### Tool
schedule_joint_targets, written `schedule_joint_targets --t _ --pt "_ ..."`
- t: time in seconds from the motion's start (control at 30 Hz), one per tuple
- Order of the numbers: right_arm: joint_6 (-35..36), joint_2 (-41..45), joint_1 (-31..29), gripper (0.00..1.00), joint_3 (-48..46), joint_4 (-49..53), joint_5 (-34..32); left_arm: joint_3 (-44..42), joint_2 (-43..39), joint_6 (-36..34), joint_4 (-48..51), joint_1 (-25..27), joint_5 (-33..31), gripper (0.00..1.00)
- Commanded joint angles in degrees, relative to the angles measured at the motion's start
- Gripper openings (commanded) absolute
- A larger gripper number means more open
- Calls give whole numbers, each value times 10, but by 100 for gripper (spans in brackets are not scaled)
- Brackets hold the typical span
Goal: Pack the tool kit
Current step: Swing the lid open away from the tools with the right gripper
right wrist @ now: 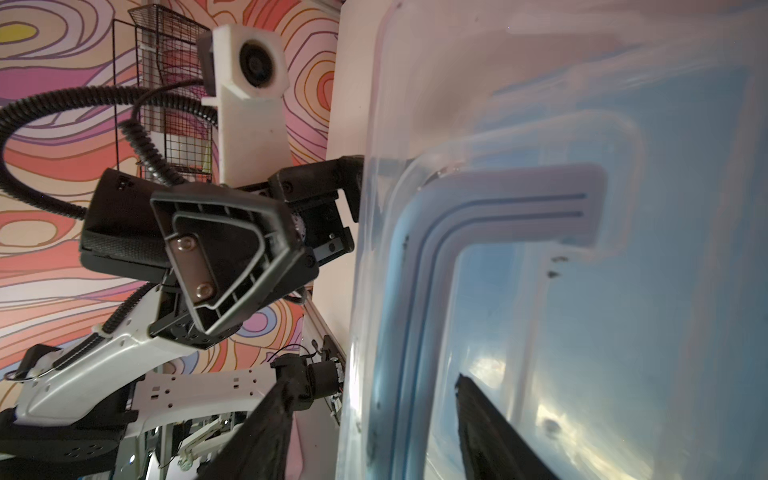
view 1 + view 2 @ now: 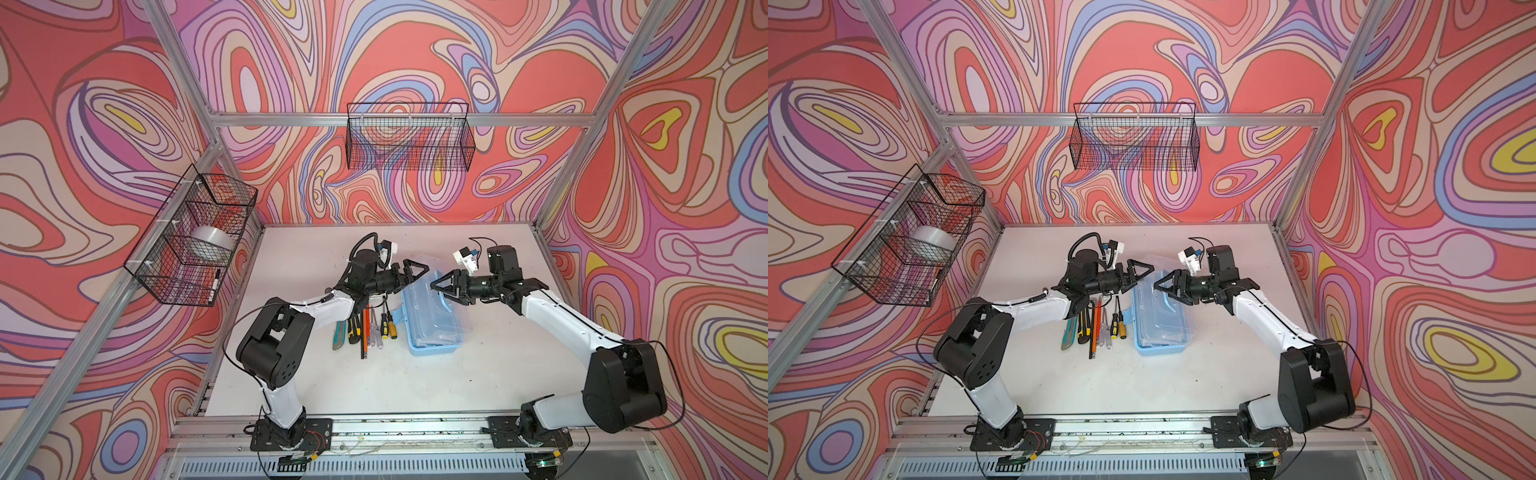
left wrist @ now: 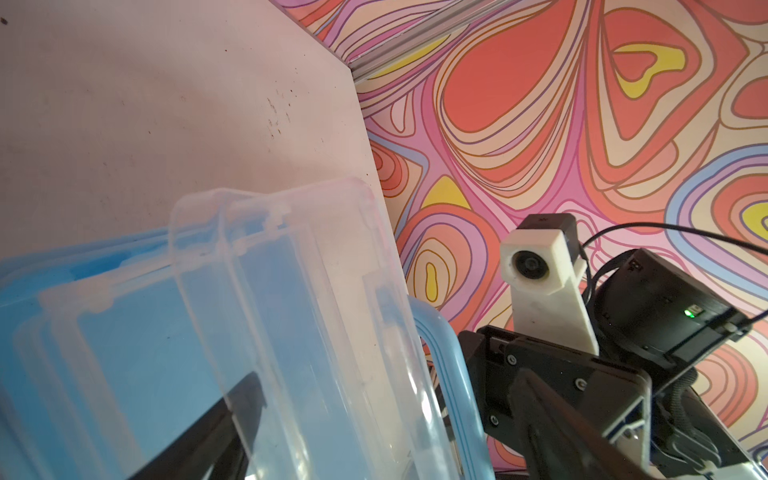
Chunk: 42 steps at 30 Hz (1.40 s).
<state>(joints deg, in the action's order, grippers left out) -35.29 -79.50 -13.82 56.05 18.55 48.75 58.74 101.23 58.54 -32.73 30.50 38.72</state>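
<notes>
The tool kit point(image 2: 432, 345) point(image 2: 1158, 348) is a light-blue box on the white table, its clear lid point(image 2: 455, 318) point(image 3: 291, 316) raised at a tilt over the base. My left gripper point(image 2: 419, 272) point(image 2: 1144, 270) point(image 3: 386, 382) is open and straddles the lid's far edge. My right gripper point(image 2: 438, 289) point(image 2: 1158, 286) point(image 1: 370, 380) is open with the lid's edge and blue handle point(image 1: 498, 199) point(image 3: 440, 345) between its fingers. Utility knives point(image 2: 345, 332), orange and red sticks point(image 2: 366, 328) and screwdrivers point(image 2: 388, 324) lie just left of the box.
On the left wall a black wire basket point(image 2: 191, 237) holds a tape roll point(image 2: 208, 243) and a marker point(image 2: 214, 286). Another wire basket point(image 2: 409, 137) hangs on the back rail. Bare table point(image 2: 353, 386) lies in front of the tools.
</notes>
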Motion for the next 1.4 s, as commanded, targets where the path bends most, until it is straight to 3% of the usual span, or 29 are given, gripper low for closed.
schedule_joint_targets --t 0.0,0.17,0.47,0.63,0.77,0.97,1.37 --pt "22 52 8 69 9 52 -72 32 -25 -17 9 14 8 94" --pt "3 133 46 72 6 81 -157 74 -13 -29 45 32 1 94" --pt "17 269 104 76 -23 156 -344 243 71 -71 159 91 -8 94" --pt "36 310 106 77 -38 183 -387 323 124 -82 204 109 -1 94" --pt "50 339 106 77 -50 197 -418 335 122 -110 242 109 -13 93" --pt "81 338 106 74 -46 213 -412 295 52 -189 329 102 -98 94" --pt "99 347 90 59 -33 225 -331 118 -180 -312 559 91 -421 94"
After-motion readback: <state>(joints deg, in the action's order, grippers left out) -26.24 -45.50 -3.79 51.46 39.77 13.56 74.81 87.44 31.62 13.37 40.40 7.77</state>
